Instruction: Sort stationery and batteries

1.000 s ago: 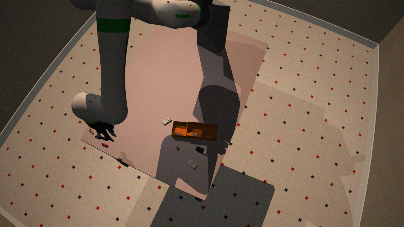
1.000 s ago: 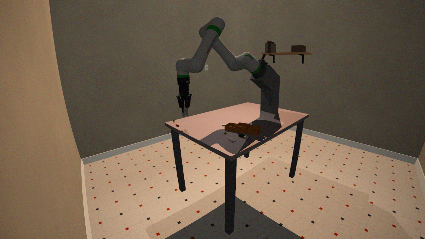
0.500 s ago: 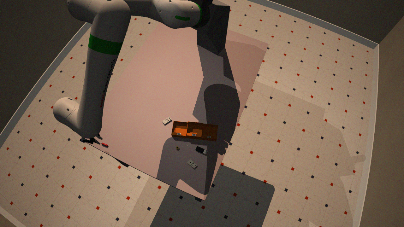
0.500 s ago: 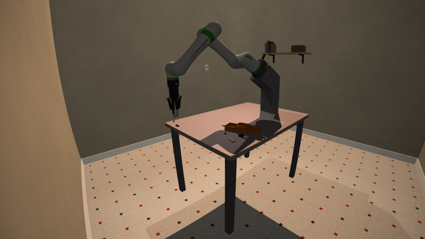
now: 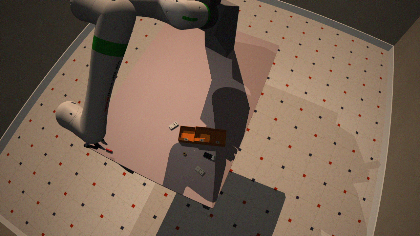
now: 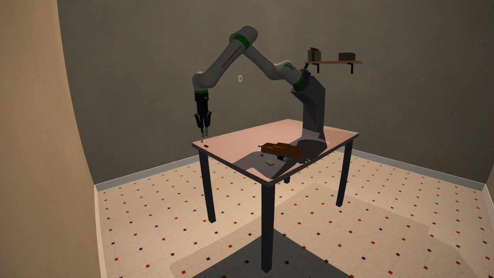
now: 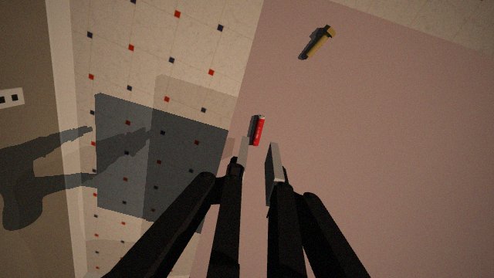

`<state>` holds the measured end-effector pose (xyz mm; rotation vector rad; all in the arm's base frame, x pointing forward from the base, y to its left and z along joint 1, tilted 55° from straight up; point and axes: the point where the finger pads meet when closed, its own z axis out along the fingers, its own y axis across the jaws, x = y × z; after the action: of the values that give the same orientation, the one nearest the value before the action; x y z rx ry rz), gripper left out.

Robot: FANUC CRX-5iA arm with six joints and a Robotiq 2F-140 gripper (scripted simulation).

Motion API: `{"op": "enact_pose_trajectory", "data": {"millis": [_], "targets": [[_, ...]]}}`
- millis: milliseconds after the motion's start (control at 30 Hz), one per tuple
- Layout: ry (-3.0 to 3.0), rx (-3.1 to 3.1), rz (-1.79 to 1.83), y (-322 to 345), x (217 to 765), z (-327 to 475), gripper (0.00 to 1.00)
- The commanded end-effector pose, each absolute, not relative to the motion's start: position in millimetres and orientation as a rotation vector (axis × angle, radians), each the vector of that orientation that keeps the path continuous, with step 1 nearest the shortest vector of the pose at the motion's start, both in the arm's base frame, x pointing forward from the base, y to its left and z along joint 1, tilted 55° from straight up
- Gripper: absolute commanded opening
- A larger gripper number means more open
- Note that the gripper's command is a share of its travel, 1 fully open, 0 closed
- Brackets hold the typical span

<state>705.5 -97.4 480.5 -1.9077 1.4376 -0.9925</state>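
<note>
A small red battery (image 7: 258,130) lies on the pink table close to its edge; it also shows in the overhead view (image 5: 109,150) and the side view (image 6: 206,145). My gripper (image 7: 257,150) hangs above the table just short of the battery, its fingers a narrow gap apart with nothing between them. It shows at the table's corner in the side view (image 6: 204,133). A small yellow and black stick-like thing (image 7: 317,42) lies near the adjoining edge, around the corner from the battery. The row of orange bins (image 5: 202,135) stands far off near the opposite side; I cannot read their labels.
A white domino (image 5: 173,126) lies beside the bins. A small ring-like part (image 5: 184,154), a black block (image 5: 208,155) and a grey domino (image 5: 200,170) lie in shadow in front of them. The table edge drops to the floor right beside the battery.
</note>
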Motion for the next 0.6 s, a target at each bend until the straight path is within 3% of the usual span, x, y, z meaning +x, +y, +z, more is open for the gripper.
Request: {"op": "enact_pose_trajectory", "data": {"millis": [0, 567], "targets": [[1.437, -1.907, -0.993, -97.1, 705.2, 480.5, 0.23], [1.437, -1.907, -0.993, -96.2, 717.8, 470.6, 0.23]]}}
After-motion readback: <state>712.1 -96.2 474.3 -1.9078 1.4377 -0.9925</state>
